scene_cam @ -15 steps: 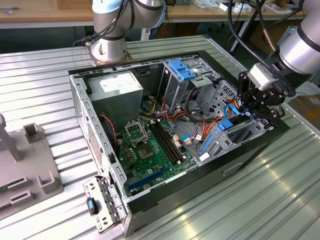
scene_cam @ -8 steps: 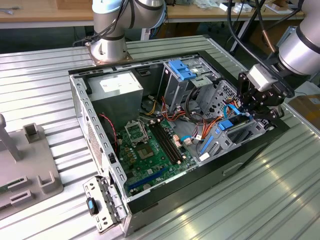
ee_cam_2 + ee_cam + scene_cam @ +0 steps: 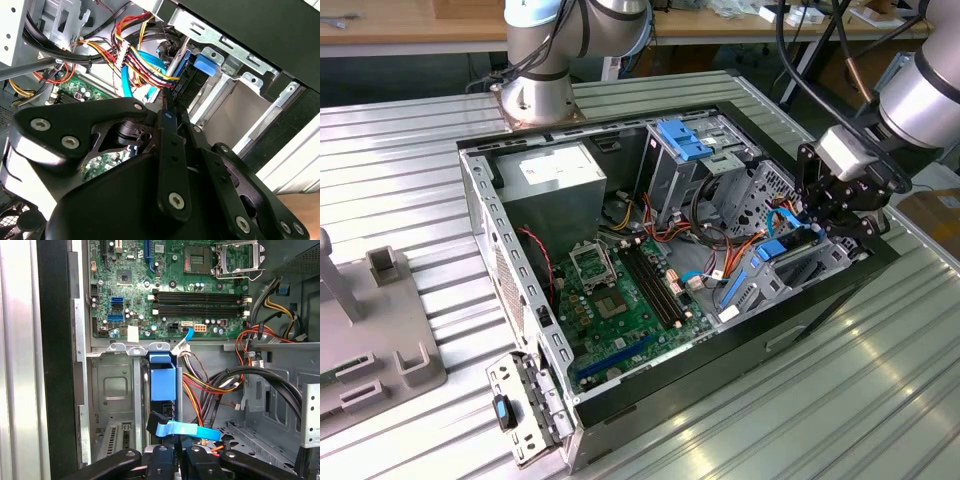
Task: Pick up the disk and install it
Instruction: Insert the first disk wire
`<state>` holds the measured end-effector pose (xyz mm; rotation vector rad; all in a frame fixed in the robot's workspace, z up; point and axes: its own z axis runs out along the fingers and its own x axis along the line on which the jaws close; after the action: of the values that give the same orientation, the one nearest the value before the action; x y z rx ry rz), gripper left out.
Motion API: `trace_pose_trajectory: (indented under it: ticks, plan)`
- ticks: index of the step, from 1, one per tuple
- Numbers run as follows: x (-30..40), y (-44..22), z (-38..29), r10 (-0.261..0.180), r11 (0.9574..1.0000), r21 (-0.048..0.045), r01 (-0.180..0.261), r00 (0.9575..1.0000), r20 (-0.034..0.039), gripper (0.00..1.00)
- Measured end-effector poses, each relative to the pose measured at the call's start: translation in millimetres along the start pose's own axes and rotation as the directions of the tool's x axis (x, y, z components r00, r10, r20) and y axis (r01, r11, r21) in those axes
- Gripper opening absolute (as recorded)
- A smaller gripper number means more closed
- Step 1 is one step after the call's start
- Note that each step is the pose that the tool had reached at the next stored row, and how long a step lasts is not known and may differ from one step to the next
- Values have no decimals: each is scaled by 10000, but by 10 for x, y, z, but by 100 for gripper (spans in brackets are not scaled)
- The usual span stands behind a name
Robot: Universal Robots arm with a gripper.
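Plainly, the disk (image 3: 792, 254) is seen standing on edge inside the drive cage (image 3: 752, 285), at the end of the open computer case (image 3: 480, 215) towards the exterior view's right; its blue rails are set against the cage's grey metal. The gripper (image 3: 823, 228) is held right over the disk's outer edge, nearly closed, touching it or just beside it; which of these cannot be told. The disk's long axis is judged to run down the slot, away from the gripper; the motherboard (image 3: 620, 295) lies well apart.
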<state>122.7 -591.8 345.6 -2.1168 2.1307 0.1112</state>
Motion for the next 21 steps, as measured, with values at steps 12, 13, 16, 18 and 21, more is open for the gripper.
trace_pose_trajectory:
  ticks: [12,13,16,18,21]
  plan:
    - [0,-1,2,33,9997,-241,-34,10000,-23,16]
    - [0,0,2,34,9997,-243,-35,10000,-23,16]
    - [0,0,2,37,9997,-249,-37,10000,-23,16]
    - [0,0,2,36,9997,-252,-37,10000,-23,16]
    - [1,0,3,38,9997,-258,-38,10000,-23,17]
